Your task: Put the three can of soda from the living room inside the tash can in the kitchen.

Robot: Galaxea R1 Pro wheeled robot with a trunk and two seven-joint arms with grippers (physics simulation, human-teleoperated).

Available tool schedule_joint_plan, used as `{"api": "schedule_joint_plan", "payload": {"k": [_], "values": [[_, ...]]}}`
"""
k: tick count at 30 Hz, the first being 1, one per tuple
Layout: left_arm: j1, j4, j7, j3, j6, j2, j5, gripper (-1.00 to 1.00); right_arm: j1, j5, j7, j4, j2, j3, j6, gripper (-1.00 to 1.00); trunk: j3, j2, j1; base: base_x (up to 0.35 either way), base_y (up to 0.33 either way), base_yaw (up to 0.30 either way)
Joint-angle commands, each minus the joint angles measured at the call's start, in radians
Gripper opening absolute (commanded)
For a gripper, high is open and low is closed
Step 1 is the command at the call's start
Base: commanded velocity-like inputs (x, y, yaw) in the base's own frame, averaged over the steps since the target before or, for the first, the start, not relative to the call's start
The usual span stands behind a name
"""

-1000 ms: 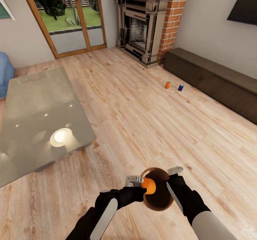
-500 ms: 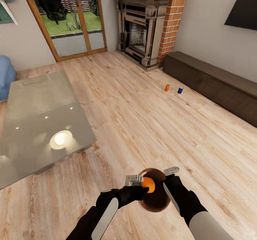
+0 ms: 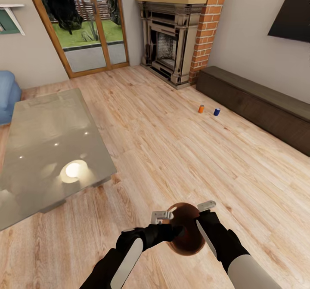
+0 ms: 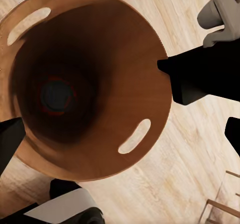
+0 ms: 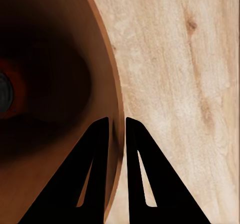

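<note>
Light wood floor [image 3: 172, 151] meets a brick fireplace [image 3: 181, 35] and low dark cabinet [image 3: 258, 104]. Glass table [image 3: 47, 147] reflects lamplight. Patio doors [image 3: 82, 26] show garden.

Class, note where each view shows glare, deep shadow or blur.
Head view: bright lamp glare on the glass table. Left wrist view: the bin darkens toward its bottom, where a can looks dim and blurred. Right wrist view: the bin's inside is near-black.

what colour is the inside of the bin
Tan-brown inside the bin, darkening toward the bottom; the left wrist view shows it best.
</note>
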Motion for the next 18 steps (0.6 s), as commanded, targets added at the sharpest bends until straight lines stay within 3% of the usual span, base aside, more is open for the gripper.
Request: {"api": "schedule_joint_plan", "payload": {"k": [1,13,18], "values": [[0.0,-0.001,0.0,0.0,0.0,0.001,0.001,1.0,0.0,-0.012,0.005,0.0,0.0,0.0,-0.003,-1.0,0.002,0.0,0.0,0.0,0.0,0.0],[0.004,-0.02,-0.002,0.0,0.005,0.012,0.0,1.0,0.0,-0.01,0.005,0.0,-0.003,-0.003,-0.002,-1.0,0.021,0.0,0.0,0.0,0.0,0.0],[0.011,-0.1,-0.003,0.005,0.014,0.019,0.003,1.0,0.0,-0.01,0.005,0.0,-0.004,-0.004,-0.003,-1.0,0.028,0.0,0.0,0.0,0.0,0.0]]}}
